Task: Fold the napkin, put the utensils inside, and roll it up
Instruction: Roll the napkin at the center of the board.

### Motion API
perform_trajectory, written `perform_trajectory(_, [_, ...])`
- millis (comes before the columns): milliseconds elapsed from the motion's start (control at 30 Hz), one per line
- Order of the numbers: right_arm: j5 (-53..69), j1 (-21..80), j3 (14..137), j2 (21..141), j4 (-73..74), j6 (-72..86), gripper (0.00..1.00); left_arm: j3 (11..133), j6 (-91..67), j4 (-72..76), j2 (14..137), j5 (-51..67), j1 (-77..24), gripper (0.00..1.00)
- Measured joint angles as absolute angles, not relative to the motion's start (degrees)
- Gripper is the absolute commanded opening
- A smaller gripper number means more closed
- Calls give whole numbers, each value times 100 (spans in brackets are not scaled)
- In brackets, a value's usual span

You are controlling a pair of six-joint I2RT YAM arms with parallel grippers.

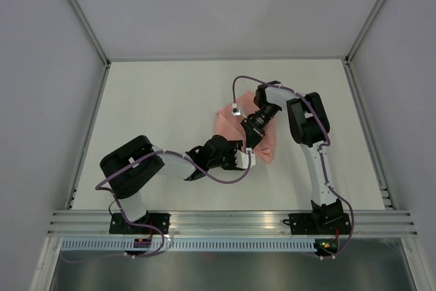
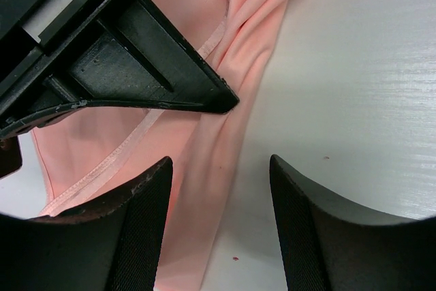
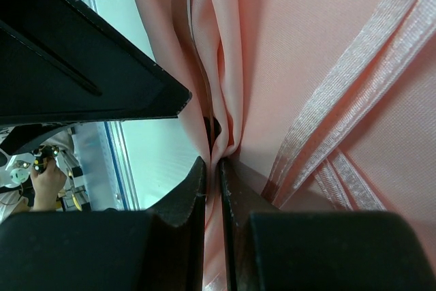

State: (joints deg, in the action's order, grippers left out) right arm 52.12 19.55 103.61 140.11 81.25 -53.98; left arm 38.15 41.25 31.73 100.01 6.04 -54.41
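The pale pink napkin (image 1: 264,144) lies bunched in the middle of the table, partly under both grippers. My right gripper (image 1: 251,131) comes down on it from the far side. In the right wrist view the right gripper (image 3: 218,165) is shut on a raised fold of the napkin (image 3: 320,66). My left gripper (image 1: 247,159) sits at the napkin's near edge. In the left wrist view the left gripper (image 2: 219,168) is open, with a rolled edge of the napkin (image 2: 197,189) lying between its fingers, untouched. The utensils are hidden.
The white table (image 1: 157,107) is bordered by a metal rail (image 1: 225,221) at the near edge and grey walls on the other sides. The two grippers are very close together; the right gripper's black finger (image 2: 129,66) fills the upper left of the left wrist view.
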Motion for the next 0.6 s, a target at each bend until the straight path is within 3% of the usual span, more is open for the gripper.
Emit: perform_trajectory(600, [5054, 1942, 10248, 14003, 8361, -5760, 0, 4431, 4287, 2626, 10324, 711, -5487, 60])
